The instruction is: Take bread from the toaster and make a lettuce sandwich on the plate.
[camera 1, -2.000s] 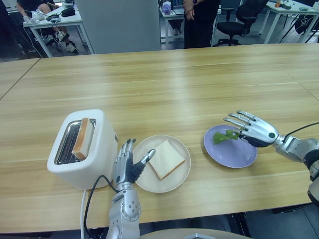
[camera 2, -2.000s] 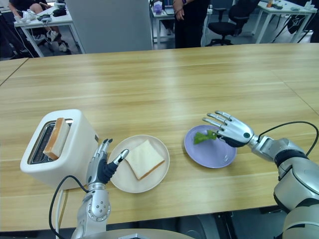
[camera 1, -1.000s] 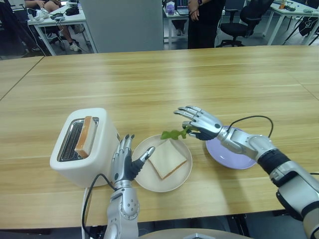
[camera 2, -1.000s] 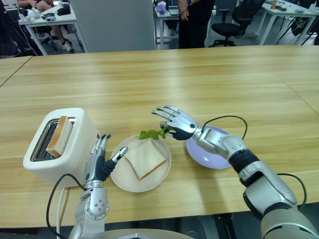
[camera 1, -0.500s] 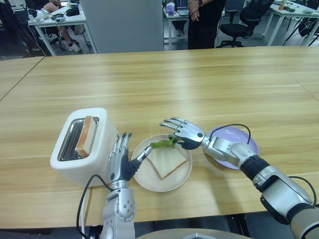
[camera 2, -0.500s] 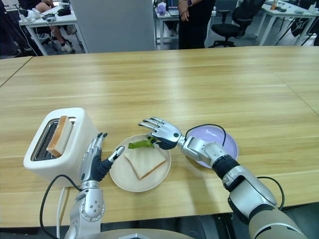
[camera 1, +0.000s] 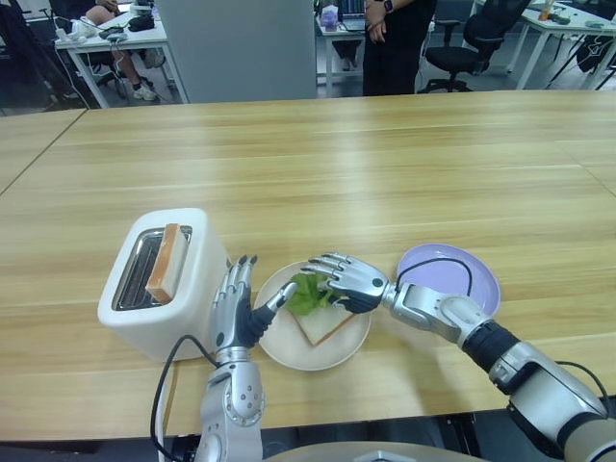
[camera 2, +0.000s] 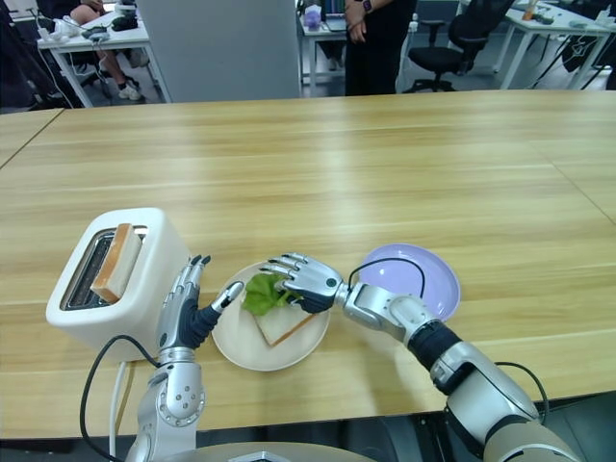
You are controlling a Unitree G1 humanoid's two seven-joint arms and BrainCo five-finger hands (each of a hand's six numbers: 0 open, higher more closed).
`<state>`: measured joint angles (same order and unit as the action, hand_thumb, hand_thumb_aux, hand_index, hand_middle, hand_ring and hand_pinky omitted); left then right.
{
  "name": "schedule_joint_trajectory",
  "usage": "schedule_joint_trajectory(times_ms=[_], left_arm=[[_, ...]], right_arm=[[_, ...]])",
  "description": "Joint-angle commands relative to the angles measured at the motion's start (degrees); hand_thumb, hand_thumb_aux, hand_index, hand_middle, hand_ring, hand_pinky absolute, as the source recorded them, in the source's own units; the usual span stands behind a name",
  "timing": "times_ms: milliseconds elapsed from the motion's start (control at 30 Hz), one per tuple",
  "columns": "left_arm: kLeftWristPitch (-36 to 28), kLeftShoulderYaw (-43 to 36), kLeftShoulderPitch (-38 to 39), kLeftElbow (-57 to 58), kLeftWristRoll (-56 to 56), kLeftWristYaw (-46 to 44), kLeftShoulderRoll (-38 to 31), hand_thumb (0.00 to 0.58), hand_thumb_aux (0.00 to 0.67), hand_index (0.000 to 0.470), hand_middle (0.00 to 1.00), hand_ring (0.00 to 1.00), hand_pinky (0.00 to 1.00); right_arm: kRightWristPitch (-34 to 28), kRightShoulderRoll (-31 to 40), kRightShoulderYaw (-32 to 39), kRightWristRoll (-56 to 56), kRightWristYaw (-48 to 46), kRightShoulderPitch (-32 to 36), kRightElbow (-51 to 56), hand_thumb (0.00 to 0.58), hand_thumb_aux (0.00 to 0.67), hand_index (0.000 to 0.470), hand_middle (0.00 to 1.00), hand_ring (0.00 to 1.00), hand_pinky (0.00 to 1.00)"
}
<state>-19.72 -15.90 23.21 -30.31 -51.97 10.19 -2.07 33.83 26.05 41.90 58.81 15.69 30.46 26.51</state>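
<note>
Right hand (camera 1: 351, 284): over the plate's right side; thumb and forefinger pinch the lettuce, other fingers spread.
Lettuce (camera 1: 308, 292): at the fingertips, to the hand's left, lying on the bread slice (camera 1: 327, 329).
Plate (camera 1: 281, 353): carries slice and lettuce.
Left hand (camera 1: 236, 310): fingers straight, holding nothing, between plate and toaster (camera 1: 183, 289).
Second slice (camera 1: 164, 262): upright in the toaster slot; the left arm is judged the nearer.
</note>
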Motion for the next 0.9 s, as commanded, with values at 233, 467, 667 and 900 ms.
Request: schedule_joint_trajectory(times_ms=[233,467,667,900], left_arm=[[-0.06,0.99,-0.54,1.24,0.49,-0.79,-0.46,0.0,0.0,0.0,0.0,0.0,0.0],[0.11,1.54,-1.46,1.06,0.62,-1.45,-1.0,0.0,0.0,0.0,0.0,0.0,0.0],[0.13,1.44,-2.46,0.63,0.44,-2.49,-1.38,0.0,0.0,0.0,0.0,0.0,0.0],[1.33,3.8,-0.14,-10.19,5.19,-5.75,-0.38,0.0,0.0,0.0,0.0,0.0,0.0]], right_arm=[[-1.64,1.14,-3.36,-4.52,-8.06,-4.21,-7.54,0.023,0.013,0.009,0.0,0.0,0.0],[-6.05,2.16,-9.71,-13.2,-17.7,-7.76,-14.34,0.0,0.0,0.0,0.0,0.0,0.0],[-10.45,3.28,-14.66,-22.16,-27.07,-10.67,-16.79,0.0,0.0,0.0,0.0,0.0,0.0],[-33.72,-1.02,-32.27,-68.23,-45.95,-24.57,-32.16,0.0,0.0,0.0,0.0,0.0,0.0]])
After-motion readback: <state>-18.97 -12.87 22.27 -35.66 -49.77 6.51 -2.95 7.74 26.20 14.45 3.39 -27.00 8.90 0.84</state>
